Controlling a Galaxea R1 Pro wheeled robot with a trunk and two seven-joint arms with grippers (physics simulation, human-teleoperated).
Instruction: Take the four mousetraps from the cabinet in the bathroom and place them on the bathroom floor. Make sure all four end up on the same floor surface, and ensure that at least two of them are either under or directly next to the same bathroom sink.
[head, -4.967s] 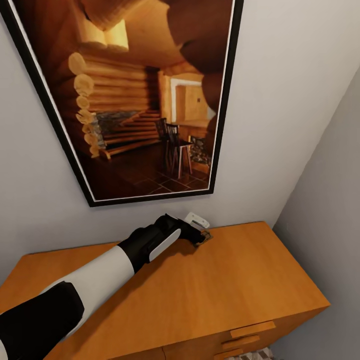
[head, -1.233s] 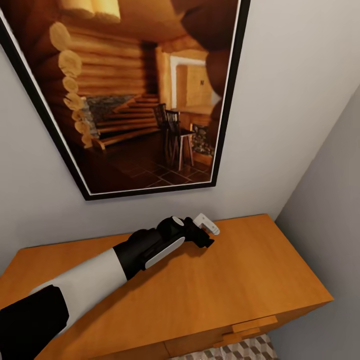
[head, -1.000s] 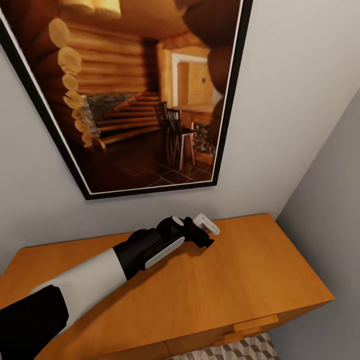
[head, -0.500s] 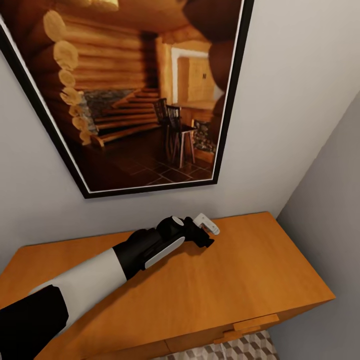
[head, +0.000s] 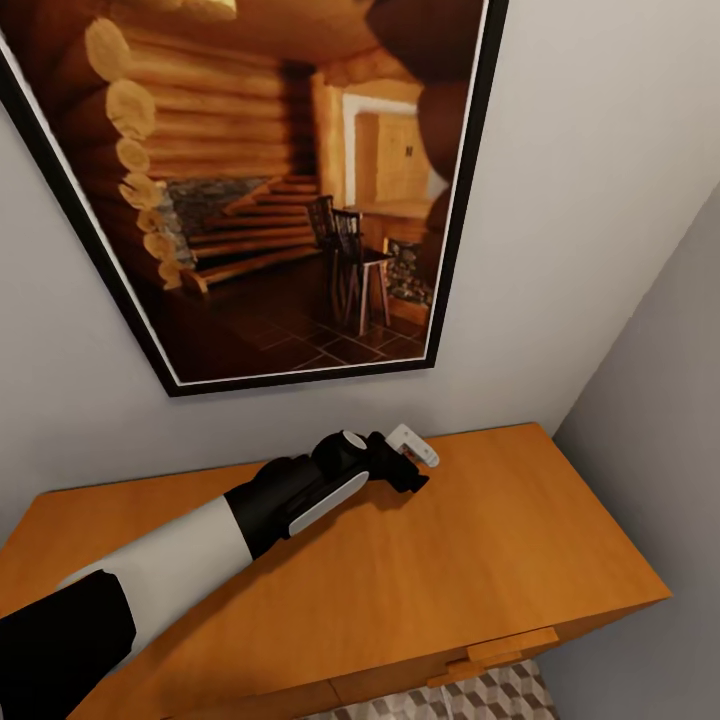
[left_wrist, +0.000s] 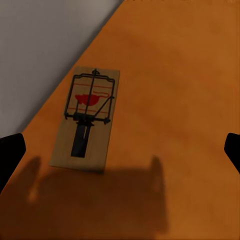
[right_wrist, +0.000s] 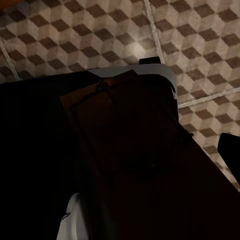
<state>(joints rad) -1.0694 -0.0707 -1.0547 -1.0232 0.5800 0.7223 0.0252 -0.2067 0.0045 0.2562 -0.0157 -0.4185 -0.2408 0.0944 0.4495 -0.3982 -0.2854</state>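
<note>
A mousetrap (left_wrist: 87, 120), a small brown board with dark wire and a red mark, lies flat on the orange-brown cabinet (left_wrist: 180, 75) close to the back wall. My left gripper (left_wrist: 120, 152) hovers just above it, open, its dark fingertips (left_wrist: 10, 155) standing wide on either side. In the head view the left gripper (head: 414, 466) reaches over the cabinet (head: 480, 560) top near the wall. A second mousetrap (right_wrist: 115, 110) hangs close before the right wrist camera above the cube-patterned bathroom floor (right_wrist: 200, 30), with my right gripper (right_wrist: 125, 165) shut on it. The bathroom sink is out of view.
A large black-framed picture (head: 280, 200) hangs on the wall above the cabinet. A grey side wall (head: 660, 450) closes in at the cabinet's right end. Drawer handles (head: 500, 645) show on its front, with floor tiles (head: 470, 700) below. My own white and dark body (right_wrist: 167, 80) lies under the right gripper.
Since five seconds ago the left gripper has lifted slightly off the cabinet top. Over the last second the arm has held still and the head view has drifted a little.
</note>
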